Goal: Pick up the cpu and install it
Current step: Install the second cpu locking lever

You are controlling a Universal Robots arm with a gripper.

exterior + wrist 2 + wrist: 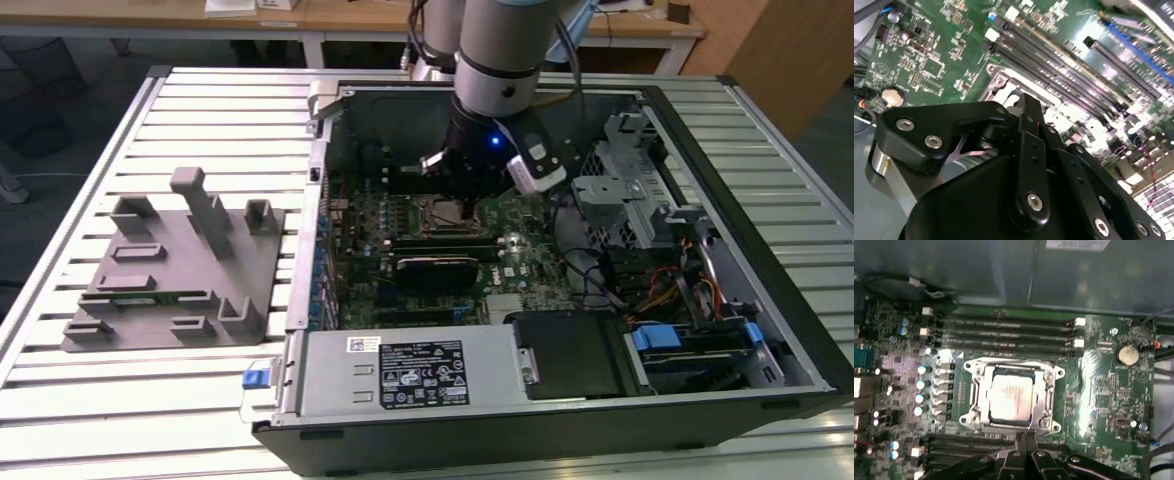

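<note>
The cpu (1011,397), a small square chip with a silvery top, lies flat inside the black socket with its metal frame (972,399) on the green motherboard (1104,385). In the first wrist view my gripper (1024,437) hovers just off one edge of that frame, fingers together with nothing between them. The second wrist view shows the black fingers (1029,150) converging above the socket frame (999,82). In the exterior view the arm reaches down into the open computer case, and the gripper (458,200) hangs right over the socket (447,213).
A grey plastic fixture (174,265) with a green memory stick (140,297) lies on the slatted table at the exterior view's left. Memory slots (1009,332) flank the socket. The case walls (318,200), power supply (407,370), drive cage (627,190) and cables (641,290) surround the board.
</note>
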